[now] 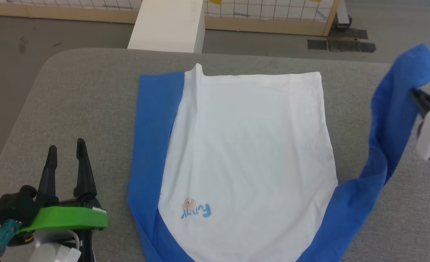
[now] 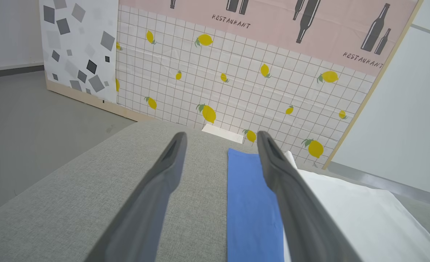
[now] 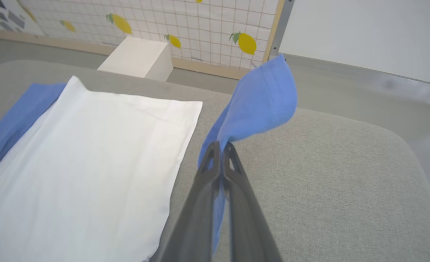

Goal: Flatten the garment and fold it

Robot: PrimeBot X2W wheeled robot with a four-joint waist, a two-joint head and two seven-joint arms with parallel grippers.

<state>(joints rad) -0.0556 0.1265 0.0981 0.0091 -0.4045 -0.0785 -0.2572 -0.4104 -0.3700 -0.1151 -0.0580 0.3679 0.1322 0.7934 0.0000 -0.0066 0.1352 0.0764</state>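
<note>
On the grey table [image 1: 84, 94] the garment [image 1: 244, 145] lies flat mid-frame, long axis top to bottom. The right gripper [image 1: 417, 95], clamped on its raised blue side flap [image 1: 393, 120] at the right edge, has the white body to its left. The left gripper [image 1: 66, 147], lower left, gapes empty.

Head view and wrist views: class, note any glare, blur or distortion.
Head view: the T-shirt glares white, creases faint. Right wrist view: the right hand looks soft near the lens. Left wrist view: the left hand looms, stretched by the wide angle.
</note>
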